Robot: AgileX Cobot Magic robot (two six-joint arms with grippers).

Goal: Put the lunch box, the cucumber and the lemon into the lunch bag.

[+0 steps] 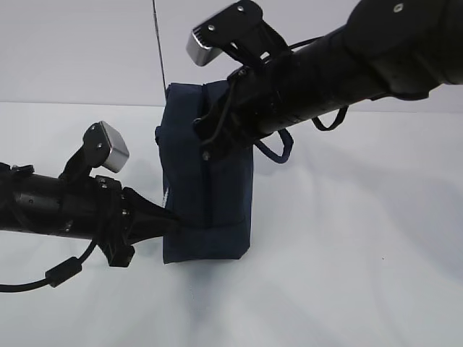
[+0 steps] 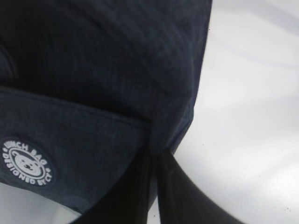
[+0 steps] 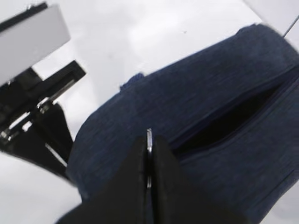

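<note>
Lunch bag (image 1: 210, 173) stands upright on the white table (image 1: 347, 260), long axis vertical. Left gripper (image 2: 153, 154) pinches its lower corner fabric; right gripper (image 3: 148, 140) is clamped on what looks like the metal zipper pull (image 3: 149, 140), beside a partly open zipper slit

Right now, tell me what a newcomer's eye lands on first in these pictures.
The dark navy lunch bag stands upright mid-table, pinned between two black arms. The left gripper is shut on a lower corner of the bag, beside a round white bear logo. The right gripper, up at the bag's top, is shut on the metal zipper ring, with the zipper slot partly open beside it.
</note>
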